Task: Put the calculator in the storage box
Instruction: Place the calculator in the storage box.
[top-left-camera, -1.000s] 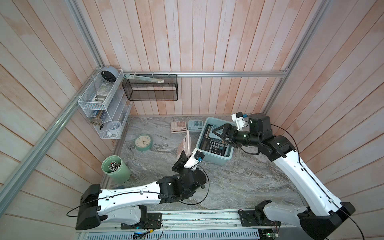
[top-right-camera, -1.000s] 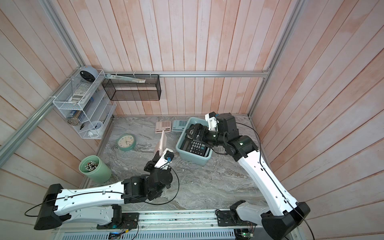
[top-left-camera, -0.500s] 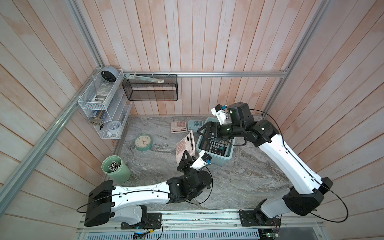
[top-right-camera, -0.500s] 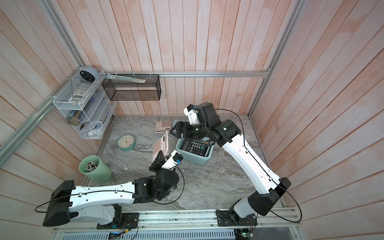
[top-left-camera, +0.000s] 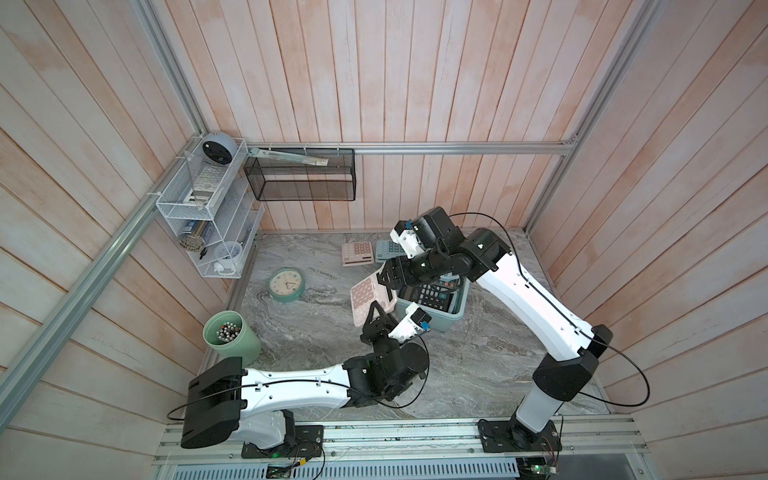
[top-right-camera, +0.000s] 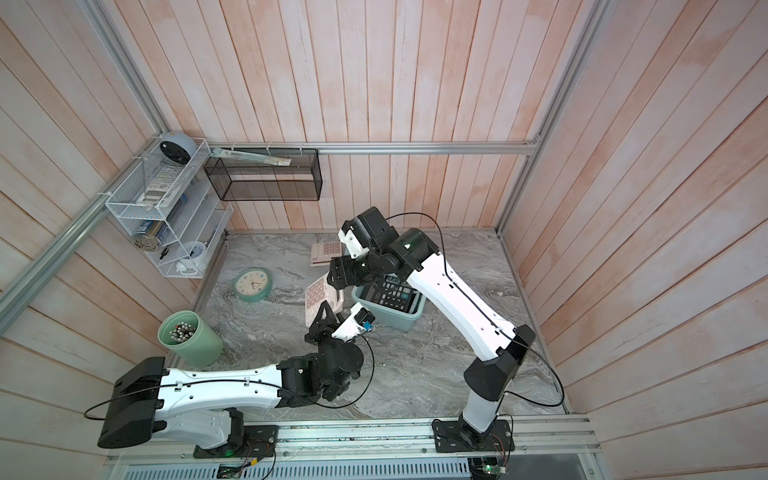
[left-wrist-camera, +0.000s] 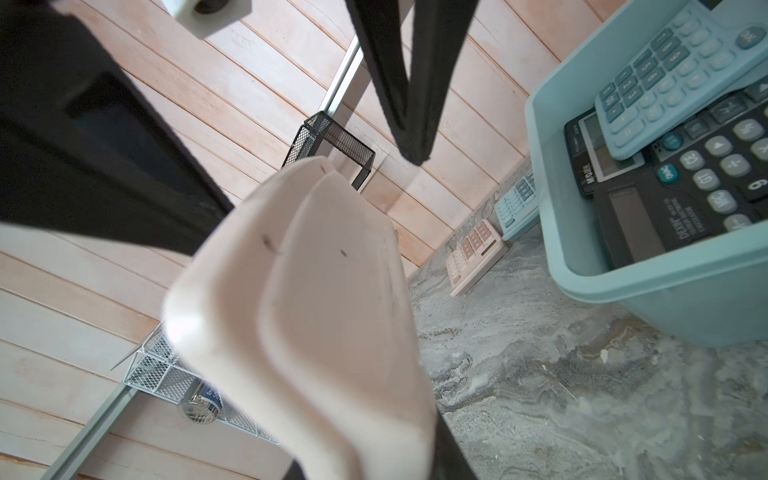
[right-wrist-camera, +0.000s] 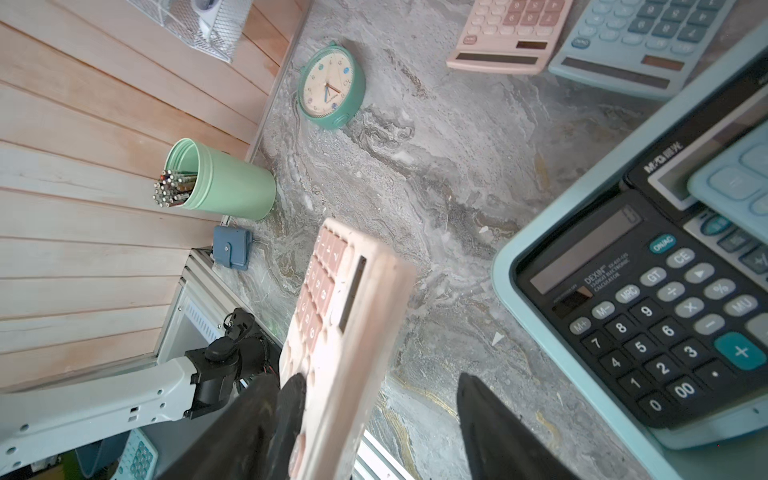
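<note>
A pink calculator (top-left-camera: 371, 297) (top-right-camera: 321, 297) stands on end above the table, just left of the pale teal storage box (top-left-camera: 446, 322) (top-right-camera: 395, 320). My left gripper (top-left-camera: 372, 318) is shut on its lower end from below. My right gripper (top-left-camera: 384, 278) (right-wrist-camera: 380, 378) sits over the calculator's (right-wrist-camera: 345, 324) top end, open. In the right wrist view one of its fingers touches the key face and the other stands well off the back. The storage box (right-wrist-camera: 503, 270) (left-wrist-camera: 665, 299) holds black calculators and a pale blue one. The left wrist view shows the pink calculator's back (left-wrist-camera: 316, 291).
A second pink calculator (top-left-camera: 356, 253) and a blue one (top-left-camera: 388, 250) lie by the back wall. A green clock (top-left-camera: 286, 284) lies left of centre and a green pen cup (top-left-camera: 230, 338) stands front left. A black mesh basket (top-left-camera: 301, 178) and a white wire shelf (top-left-camera: 203, 208) hang on the walls.
My right arm swung left from over the storage box to the calculator's top end, and its jaws narrowed. My left arm turned the upright calculator a little beside the box.
</note>
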